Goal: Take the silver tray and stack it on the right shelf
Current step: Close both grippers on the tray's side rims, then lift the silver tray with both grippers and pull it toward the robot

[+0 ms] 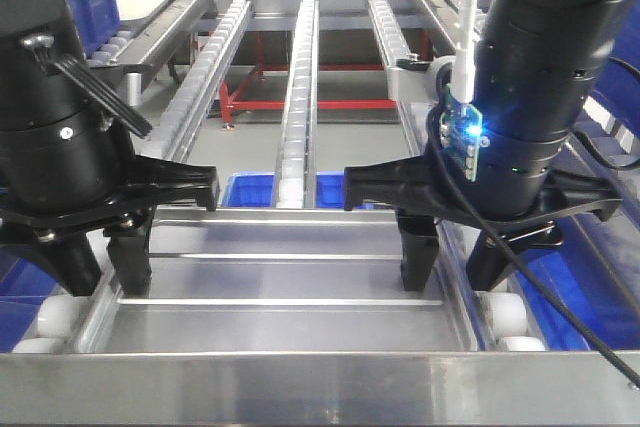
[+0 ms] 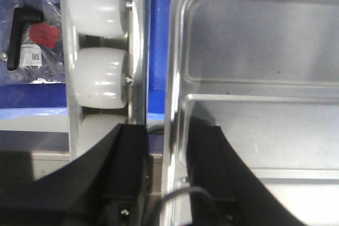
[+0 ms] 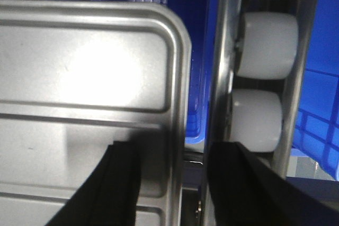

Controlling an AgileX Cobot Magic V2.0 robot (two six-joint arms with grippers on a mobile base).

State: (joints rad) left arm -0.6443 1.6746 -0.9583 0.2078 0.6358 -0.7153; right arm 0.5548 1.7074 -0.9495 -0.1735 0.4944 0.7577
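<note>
The silver tray [image 1: 290,322] lies flat on the right shelf [image 1: 298,77], a steel roller rack, just behind the flat front bar [image 1: 300,387]. Its two long ridges run across the floor. My left gripper [image 1: 100,272] straddles the tray's left rim [image 2: 174,78]; one finger is outside by the white rollers [image 2: 100,78], the other inside the tray. My right gripper [image 1: 455,267] straddles the right rim [image 3: 180,78] in the same way, next to the rollers [image 3: 259,120]. In both wrist views the left gripper [image 2: 168,126] and right gripper [image 3: 175,146] stand open, with gaps beside the rim.
Blue bins [image 1: 250,189] sit under the rack, and a red frame [image 1: 300,102] stands farther back. Roller rails run away from me on both sides. A plastic bag holding a black part [image 2: 32,35] lies on a blue surface left of the rack.
</note>
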